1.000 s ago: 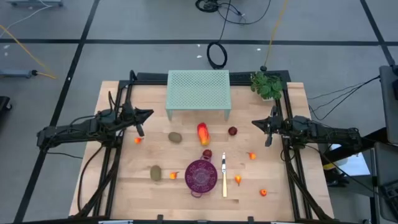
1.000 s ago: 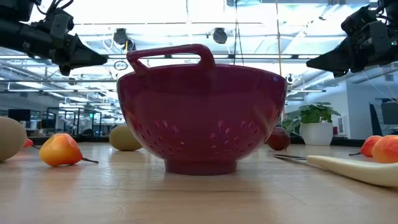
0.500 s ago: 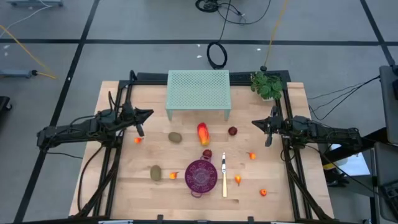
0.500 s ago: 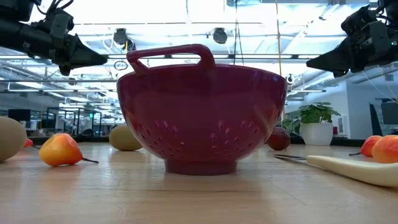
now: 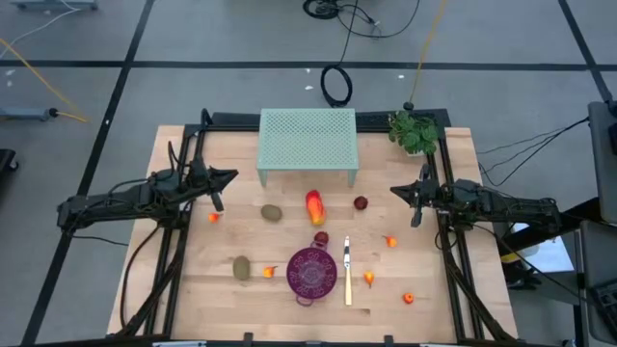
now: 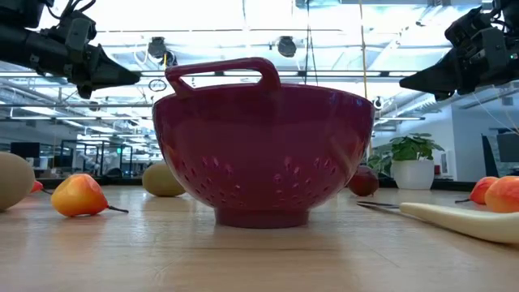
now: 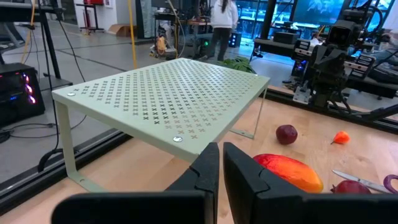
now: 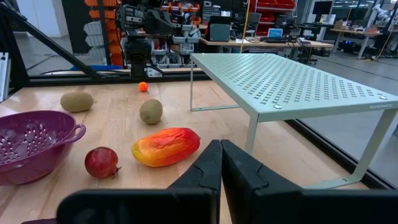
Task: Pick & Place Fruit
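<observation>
A purple colander (image 5: 311,271) is set on the wooden table (image 5: 193,289), near the front edge at centre; from above its perforated bowl is seen to hold nothing. A yellow-handled knife (image 5: 347,273) is laid just beside it on the right. All the fruit is scattered on the bare table outside the colander: a red-orange oblong (image 5: 315,206) is placed before the pale green perforated shelf (image 5: 308,141); one brown-green oval (image 5: 272,212) is found to its left and a second (image 5: 241,267) near the colander's left side, with a small orange piece (image 5: 269,272) between that oval and the colander. One dark red ball (image 5: 321,238) is seen just behind the colander, another (image 5: 361,202) to the right of the oblong. Further orange pieces are noted at left (image 5: 213,217) and at right (image 5: 390,241), (image 5: 369,279), (image 5: 408,298). The left claw (image 5: 228,175) is held above the table's left side, fingers pressed together on nothing. The right claw (image 5: 395,189) is held over the right side, likewise pressed together and empty. A potted plant (image 5: 415,131) is stood at the back right corner.
</observation>
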`<action>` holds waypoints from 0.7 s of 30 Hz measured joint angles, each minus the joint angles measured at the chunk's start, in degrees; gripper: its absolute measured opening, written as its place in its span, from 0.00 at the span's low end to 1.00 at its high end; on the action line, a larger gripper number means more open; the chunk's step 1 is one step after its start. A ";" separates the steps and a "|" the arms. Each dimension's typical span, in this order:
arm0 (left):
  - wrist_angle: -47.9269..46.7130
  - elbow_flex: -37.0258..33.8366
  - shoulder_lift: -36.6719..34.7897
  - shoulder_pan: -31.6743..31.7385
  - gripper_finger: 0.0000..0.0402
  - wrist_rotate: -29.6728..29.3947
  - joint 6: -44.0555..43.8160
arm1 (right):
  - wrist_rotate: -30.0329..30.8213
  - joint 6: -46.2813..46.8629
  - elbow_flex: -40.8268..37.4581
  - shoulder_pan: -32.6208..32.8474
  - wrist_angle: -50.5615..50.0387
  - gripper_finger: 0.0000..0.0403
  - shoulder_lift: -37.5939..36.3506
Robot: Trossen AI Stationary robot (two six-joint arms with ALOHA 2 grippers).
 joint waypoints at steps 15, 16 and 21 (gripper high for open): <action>0.00 0.01 0.01 0.01 0.05 0.00 0.00 | 1.48 -18.13 0.00 -0.02 1.31 0.01 0.09; 0.00 0.00 0.01 0.01 0.05 0.00 0.00 | 1.51 -18.61 0.00 0.00 1.31 0.01 0.09; -0.02 0.00 0.02 0.00 0.05 0.00 0.00 | 1.51 -17.91 0.00 -0.01 1.59 0.01 0.09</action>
